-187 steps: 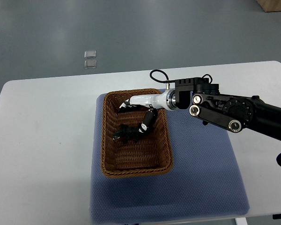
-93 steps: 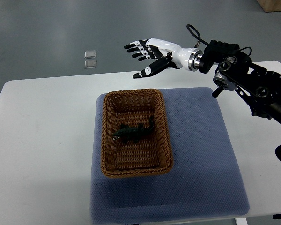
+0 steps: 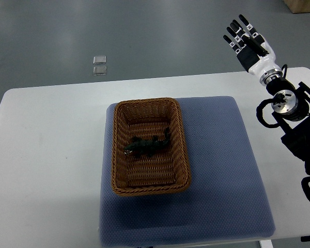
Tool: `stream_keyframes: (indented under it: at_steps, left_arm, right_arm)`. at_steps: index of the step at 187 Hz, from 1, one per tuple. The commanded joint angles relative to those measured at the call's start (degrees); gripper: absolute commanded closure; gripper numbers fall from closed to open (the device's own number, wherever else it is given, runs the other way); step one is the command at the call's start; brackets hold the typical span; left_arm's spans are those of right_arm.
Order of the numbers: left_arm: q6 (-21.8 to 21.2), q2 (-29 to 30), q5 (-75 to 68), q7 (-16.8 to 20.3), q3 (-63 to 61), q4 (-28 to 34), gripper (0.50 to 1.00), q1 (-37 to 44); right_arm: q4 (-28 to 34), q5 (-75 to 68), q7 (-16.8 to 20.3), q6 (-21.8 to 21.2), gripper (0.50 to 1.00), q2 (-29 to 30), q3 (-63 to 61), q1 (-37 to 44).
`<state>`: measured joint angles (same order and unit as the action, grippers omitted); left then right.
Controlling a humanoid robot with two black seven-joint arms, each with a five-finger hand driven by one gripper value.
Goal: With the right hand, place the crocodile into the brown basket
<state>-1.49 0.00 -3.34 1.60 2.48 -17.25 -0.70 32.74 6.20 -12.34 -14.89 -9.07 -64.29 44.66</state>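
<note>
Finds the toy crocodile (image 3: 147,146) lying inside the brown wicker basket (image 3: 115,155). Sees the right robot hand (image 3: 250,45) raised far right, fingers spread, holding nothing. Looks done with placing; next, simply rest the arm clear.

Pretty bright, flat light all over, looks like soft overhead lighting. The white table (image 3: 51,155) is close to washed out but not blown. The grey floor (image 3: 144,36) has a faint pale sheen up top. Shadows are weak: a soft one under the mat (image 3: 222,181) along its left and front edges, and some shade inside the basket (image 3: 115,155) walls. The crocodile (image 3: 147,146) is so dark its detail mostly disappears. Focus is sharp everywhere, but the right hand (image 3: 250,46) is a little soft with motion blur.
</note>
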Motion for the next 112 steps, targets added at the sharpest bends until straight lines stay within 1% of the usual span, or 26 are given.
stream_keyframes:
  at_steps: [1, 33, 45, 66, 74, 112]
  left_arm:
    - [0.0, 0.0, 0.0, 0.0, 0.0, 0.4, 0.500, 0.0]
    - [-0.1, 0.0, 0.0, 0.0, 0.1, 0.6, 0.500, 0.0]
    - [0.0, 0.0, 0.0, 0.1, 0.1, 0.6, 0.500, 0.0]
    - [-0.1, 0.0, 0.0, 0.1, 0.1, 0.6, 0.500, 0.0]
    - [-0.1, 0.0, 0.0, 0.0, 0.1, 0.6, 0.500, 0.0]
    - [-0.3, 0.0, 0.0, 0.0, 0.2, 0.6, 0.500, 0.0]
  right_arm:
    - [-2.2, -6.4, -0.1, -0.1, 0.574, 0.0, 0.1, -1.0]
    - [-2.2, -9.2, -0.1, -1.1, 0.572, 0.1, 0.0, -3.9]
    - [-2.2, -9.4, -0.1, -3.1, 0.572, 0.1, 0.0, -4.8]
    - [-2.2, -9.4, -0.1, -8.1, 0.572, 0.1, 0.0, -6.0]
    - [-2.2, -9.4, -0.2, -9.1, 0.572, 0.2, 0.0, -6.1]
    - [-2.2, -9.4, -0.3, -9.5, 0.574, 0.1, 0.0, -6.2]
